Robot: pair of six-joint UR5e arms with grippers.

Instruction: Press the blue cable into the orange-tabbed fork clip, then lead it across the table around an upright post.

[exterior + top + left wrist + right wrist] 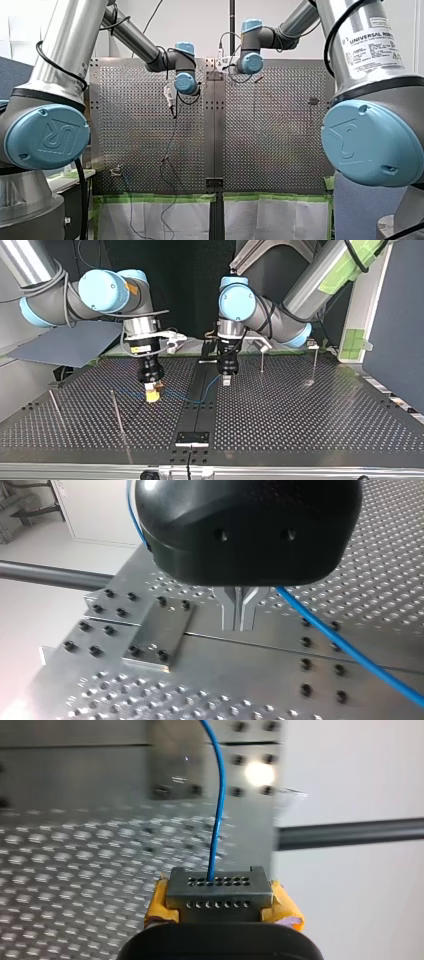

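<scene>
Your blue cable [350,647] is strung between both grippers, low over the perforated metal table [300,410].

Right gripper [220,895]: the yellow pads [157,907] are closed in on either side of a grey metal block [220,887] drilled with two rows of small holes. They're clamped where the thin round cable ends, and it runs straight out ahead. Left gripper [239,617]: rounded black housing, slim metal fingers [229,612] pressed together. The cable passes just beside them and slants away, and you can't tell whether it's pinched. A flat bolted plate [150,630] lies beside those fingers. Thin upright posts [117,412] stand apart from both grippers.
</scene>
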